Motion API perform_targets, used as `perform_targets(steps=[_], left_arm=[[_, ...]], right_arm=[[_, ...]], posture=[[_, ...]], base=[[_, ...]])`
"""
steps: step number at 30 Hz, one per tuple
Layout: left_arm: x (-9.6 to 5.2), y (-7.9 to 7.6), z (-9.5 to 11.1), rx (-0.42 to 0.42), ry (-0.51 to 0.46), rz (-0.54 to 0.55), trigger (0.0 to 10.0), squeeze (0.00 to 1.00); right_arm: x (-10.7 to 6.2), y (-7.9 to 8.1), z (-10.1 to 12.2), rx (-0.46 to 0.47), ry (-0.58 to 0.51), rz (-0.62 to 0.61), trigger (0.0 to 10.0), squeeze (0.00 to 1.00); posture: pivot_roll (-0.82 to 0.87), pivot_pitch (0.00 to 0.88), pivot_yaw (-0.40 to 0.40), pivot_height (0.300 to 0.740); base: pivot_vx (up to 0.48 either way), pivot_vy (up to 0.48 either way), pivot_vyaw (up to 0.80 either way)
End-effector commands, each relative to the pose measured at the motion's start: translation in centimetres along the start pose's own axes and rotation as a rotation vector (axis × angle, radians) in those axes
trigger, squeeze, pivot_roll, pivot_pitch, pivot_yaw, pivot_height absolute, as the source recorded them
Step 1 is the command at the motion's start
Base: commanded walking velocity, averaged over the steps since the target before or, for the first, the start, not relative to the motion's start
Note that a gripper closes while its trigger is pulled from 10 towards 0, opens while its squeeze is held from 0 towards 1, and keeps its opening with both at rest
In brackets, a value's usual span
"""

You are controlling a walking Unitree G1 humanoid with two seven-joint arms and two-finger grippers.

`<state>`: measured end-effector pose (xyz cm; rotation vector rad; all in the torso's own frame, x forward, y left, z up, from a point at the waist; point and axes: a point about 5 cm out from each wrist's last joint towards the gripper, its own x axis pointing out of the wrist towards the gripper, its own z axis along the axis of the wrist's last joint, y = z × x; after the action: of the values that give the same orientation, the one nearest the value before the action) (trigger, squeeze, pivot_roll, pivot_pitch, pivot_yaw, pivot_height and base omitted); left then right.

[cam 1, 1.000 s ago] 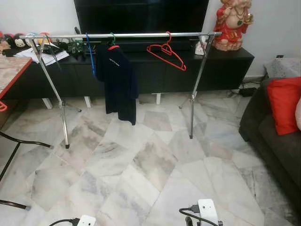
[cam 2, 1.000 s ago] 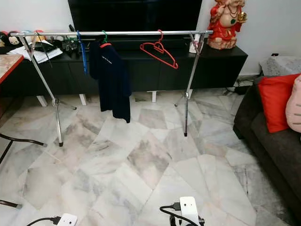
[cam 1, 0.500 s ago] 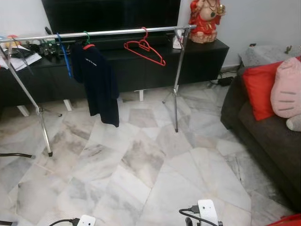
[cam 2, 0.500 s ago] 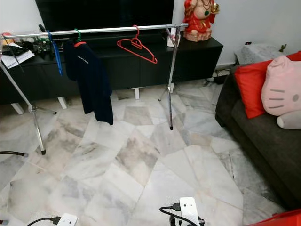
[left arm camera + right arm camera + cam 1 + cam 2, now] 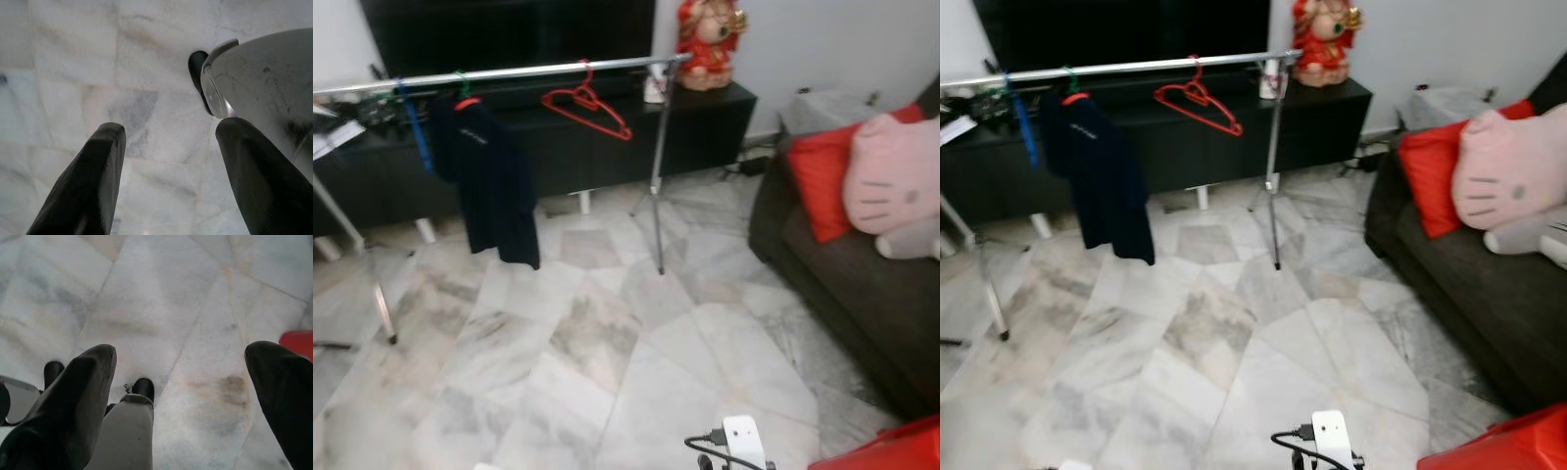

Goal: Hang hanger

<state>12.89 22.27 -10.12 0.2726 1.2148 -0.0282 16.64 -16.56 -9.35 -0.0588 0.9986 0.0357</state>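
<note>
**Red hanger on the far rail**

The red hanger [image 5: 586, 108] hangs on the clothes rail [image 5: 509, 72], right of the dark shirt [image 5: 489, 181]. Left gripper [image 5: 168, 147] and right gripper [image 5: 181, 382] hang released, empty, above marble floor [image 5: 607, 343].
</note>
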Motion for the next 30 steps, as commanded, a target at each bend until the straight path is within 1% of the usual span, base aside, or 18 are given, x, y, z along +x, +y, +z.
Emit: perform_targets(steps=[1,11,19,22,27,30], left_arm=[[0.0,0.0,0.5,0.001,-0.017,-0.002,10.0,0.0],[0.0,-0.3,0.6,0.006,-0.018,-0.008,10.0,0.0],[0.1,-0.2,0.9,0.007,-0.023,-0.01,10.0,0.0],[0.1,-0.1,1.3,0.01,-0.029,-0.009,10.0,0.0],[0.1,0.0,1.5,0.032,-0.032,-0.012,10.0,0.0],[0.1,0.1,1.6,0.04,-0.034,-0.011,10.0,0.0]], right_arm=[[0.0,-0.2,-0.2,0.002,0.01,-0.004,10.0,0.0],[0.0,-0.3,-0.1,0.0,0.011,-0.005,10.0,0.0],[0.0,-0.3,-0.1,0.001,0.011,-0.005,10.0,0.0],[0.0,-0.4,-0.1,0.002,0.011,-0.006,10.0,0.0],[0.0,-0.4,-0.2,0.001,0.012,-0.006,10.0,0.0],[0.0,-0.3,-0.2,0.001,0.012,-0.006,10.0,0.0]], posture=[[-0.03,0.0,-0.043,0.74],[-0.03,0.0,-0.043,0.74],[-0.03,0.0,-0.043,0.74],[-0.03,0.0,-0.043,0.74],[-0.03,0.0,-0.042,0.74],[-0.03,0.0,-0.042,0.74]], base=[[0.0,0.0,-0.66],[0.0,0.0,-0.65],[0.0,0.0,-0.65],[0.0,0.0,-0.64],[0.0,0.0,-0.64],[0.0,-0.363,-0.64]])
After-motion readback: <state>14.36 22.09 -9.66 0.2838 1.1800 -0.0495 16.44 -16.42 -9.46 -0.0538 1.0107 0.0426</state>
